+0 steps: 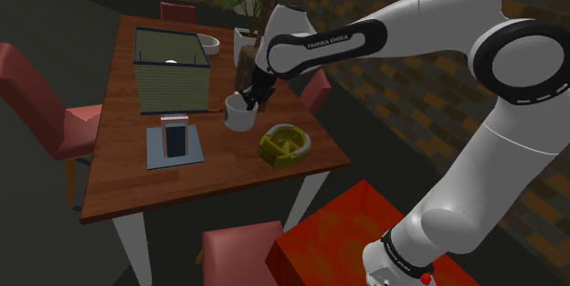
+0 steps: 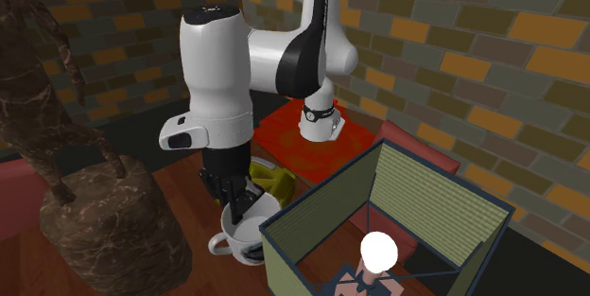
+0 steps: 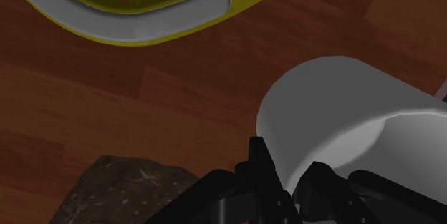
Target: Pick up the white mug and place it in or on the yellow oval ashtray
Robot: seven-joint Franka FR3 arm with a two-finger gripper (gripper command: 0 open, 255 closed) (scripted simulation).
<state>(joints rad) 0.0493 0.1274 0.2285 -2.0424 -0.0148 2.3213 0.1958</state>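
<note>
A white mug (image 1: 239,115) stands on the wooden table (image 1: 119,184), between a green box and the yellow oval ashtray (image 1: 284,144). My black gripper (image 1: 249,99) comes down onto the mug's rim. In the wrist view the fingers (image 3: 260,164) clasp the wall of the mug (image 3: 337,108), one outside and one inside, so the gripper (image 3: 286,181) is shut on it. The ashtray (image 3: 136,15) lies a short way in front of the mug. In the second exterior view the gripper (image 2: 236,200) dips into the mug (image 2: 248,235), with the ashtray (image 2: 269,179) just behind.
An open-topped green box (image 1: 171,74) stands close beside the mug. A flat device on a grey mat (image 1: 174,144) lies in front of it. A brown stone statue (image 2: 95,200) sits near the mug. Red chairs (image 1: 55,115) surround the table. The red stand (image 1: 343,238) is near the table's corner.
</note>
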